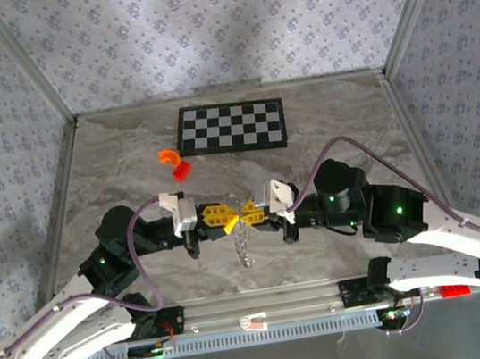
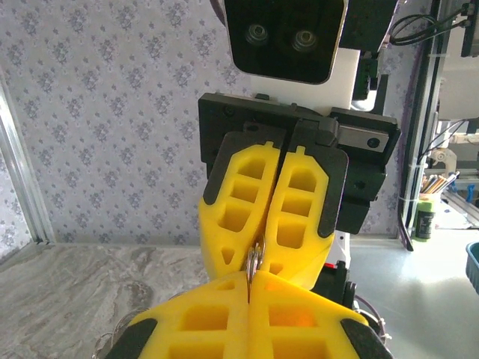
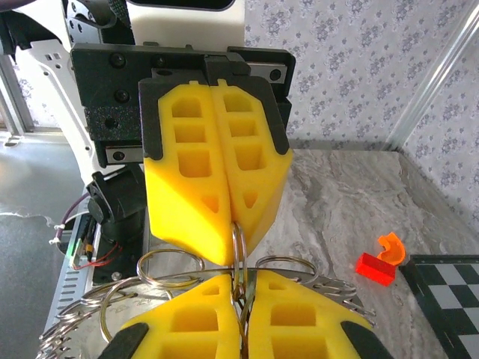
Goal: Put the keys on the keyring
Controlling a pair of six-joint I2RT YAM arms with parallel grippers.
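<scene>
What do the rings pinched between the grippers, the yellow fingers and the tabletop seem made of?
Rings: thin wire, metal by the look, silvery and polished, with bright glints. Yellow fingers: plastic, matte, moulded or printed with open cells; hard or rubbery is unclear. Tabletop: grey veined marble look, low sheen; stone or printed laminate, cannot tell.

Robot lab: checkerboard (image 1: 232, 126), aluminium-framed enclosure (image 1: 31, 66)
</scene>
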